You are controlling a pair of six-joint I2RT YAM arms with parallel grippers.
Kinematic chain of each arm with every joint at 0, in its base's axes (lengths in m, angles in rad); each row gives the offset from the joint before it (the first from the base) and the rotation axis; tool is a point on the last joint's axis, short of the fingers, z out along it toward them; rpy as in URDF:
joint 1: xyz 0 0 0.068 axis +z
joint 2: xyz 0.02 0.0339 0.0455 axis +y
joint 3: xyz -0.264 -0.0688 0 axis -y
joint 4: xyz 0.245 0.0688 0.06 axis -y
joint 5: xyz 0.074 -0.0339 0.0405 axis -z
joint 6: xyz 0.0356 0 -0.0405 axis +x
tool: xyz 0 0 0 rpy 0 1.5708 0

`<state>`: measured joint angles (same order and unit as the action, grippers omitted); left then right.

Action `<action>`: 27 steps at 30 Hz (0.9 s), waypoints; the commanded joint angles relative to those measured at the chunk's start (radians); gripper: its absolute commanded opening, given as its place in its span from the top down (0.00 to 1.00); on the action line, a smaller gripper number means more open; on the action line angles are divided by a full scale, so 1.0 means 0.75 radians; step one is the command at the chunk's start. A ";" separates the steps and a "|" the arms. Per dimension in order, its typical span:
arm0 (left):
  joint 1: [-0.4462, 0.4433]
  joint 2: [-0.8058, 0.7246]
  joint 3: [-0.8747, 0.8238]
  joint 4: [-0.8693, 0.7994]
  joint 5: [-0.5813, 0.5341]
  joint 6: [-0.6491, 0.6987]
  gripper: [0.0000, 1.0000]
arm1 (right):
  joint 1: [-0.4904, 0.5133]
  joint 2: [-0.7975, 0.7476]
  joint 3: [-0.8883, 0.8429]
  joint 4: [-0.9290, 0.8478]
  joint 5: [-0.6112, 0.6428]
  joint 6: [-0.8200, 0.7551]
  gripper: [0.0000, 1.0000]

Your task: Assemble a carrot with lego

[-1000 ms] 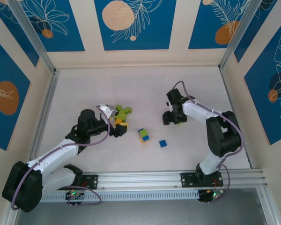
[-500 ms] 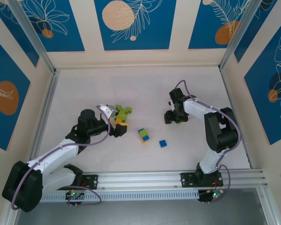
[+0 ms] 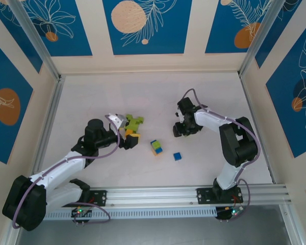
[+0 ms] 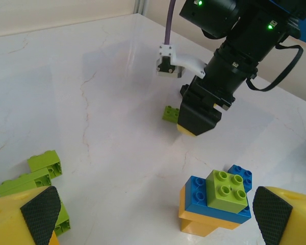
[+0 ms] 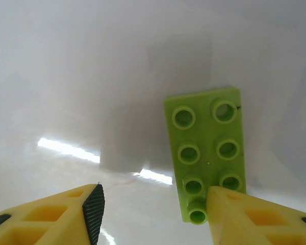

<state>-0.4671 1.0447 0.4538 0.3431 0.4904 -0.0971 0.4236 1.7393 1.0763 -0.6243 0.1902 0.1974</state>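
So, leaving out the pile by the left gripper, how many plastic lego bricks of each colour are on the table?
Lime green plastic bricks: 2
Blue plastic bricks: 2
Orange plastic brick: 1
Total: 5

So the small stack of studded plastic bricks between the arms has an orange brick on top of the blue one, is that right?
Not quite: a lime green brick tops the blue brick; the orange brick lies underneath, as the left wrist view shows.
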 commanded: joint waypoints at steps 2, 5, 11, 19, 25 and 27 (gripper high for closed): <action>0.001 0.003 0.043 0.027 0.038 0.017 0.00 | 0.079 -0.012 0.023 -0.078 -0.044 0.060 0.43; 0.001 0.003 0.040 0.029 0.038 0.017 0.01 | 0.088 -0.045 0.048 -0.098 -0.026 0.066 0.43; 0.001 -0.001 0.041 0.029 0.038 0.016 0.01 | 0.090 -0.102 0.129 -0.159 -0.004 0.040 0.43; 0.001 -0.004 0.039 0.027 0.039 0.015 0.01 | 0.064 -0.026 0.171 -0.181 0.033 -0.053 0.43; 0.002 -0.002 0.041 0.027 0.036 0.018 0.01 | 0.033 0.036 0.163 -0.146 0.009 -0.103 0.43; 0.001 0.002 0.041 0.027 0.037 0.019 0.01 | 0.027 0.051 0.159 -0.136 -0.008 -0.112 0.42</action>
<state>-0.4671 1.0447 0.4538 0.3431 0.4969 -0.0971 0.4515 1.7630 1.1893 -0.7254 0.2085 0.1471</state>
